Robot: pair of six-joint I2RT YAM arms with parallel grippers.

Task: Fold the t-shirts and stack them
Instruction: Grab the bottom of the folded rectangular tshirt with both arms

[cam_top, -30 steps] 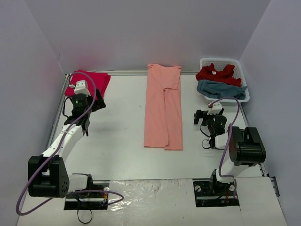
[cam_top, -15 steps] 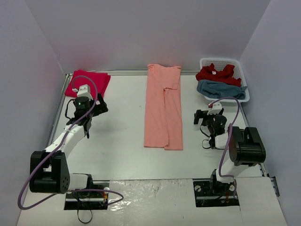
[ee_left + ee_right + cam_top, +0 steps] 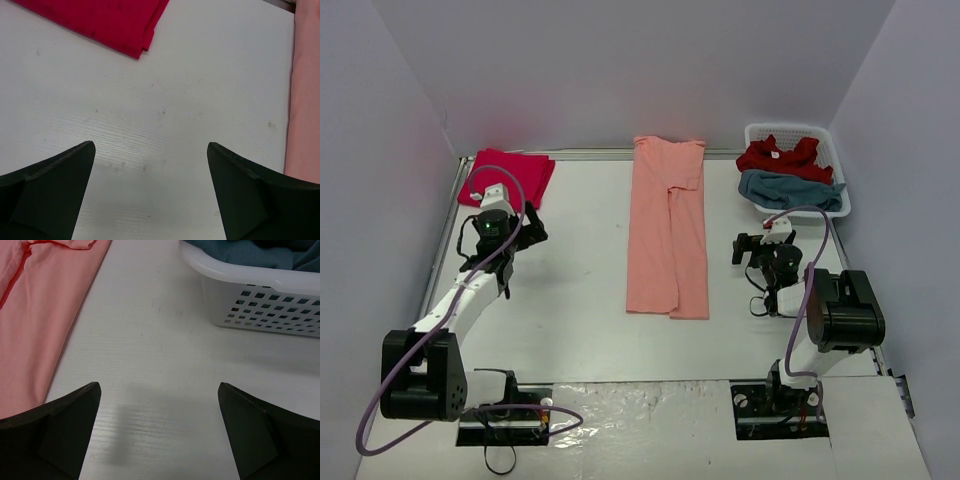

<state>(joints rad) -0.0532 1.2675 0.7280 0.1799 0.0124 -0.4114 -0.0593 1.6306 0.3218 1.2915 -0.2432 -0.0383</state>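
- From above, the left end effector (image 3: 528,228) has backed off the folded red shirt (image 3: 510,172) in the far-left corner, so that one looks done. The salmon shirt (image 3: 667,225) lies lengthwise, half-folded, in the middle of the bench (image 3: 580,280).
- Left wrist: fingers apart and empty, arm stretched forward over bare bench.
- Right wrist: the right end effector (image 3: 156,390) is spread and empty, with its arm tucked between the salmon shirt and the basket (image 3: 260,295).

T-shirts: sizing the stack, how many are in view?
4: red tee folded far left, salmon tee mid-table, crimson tee and teal tee in the basket, which may hide more.
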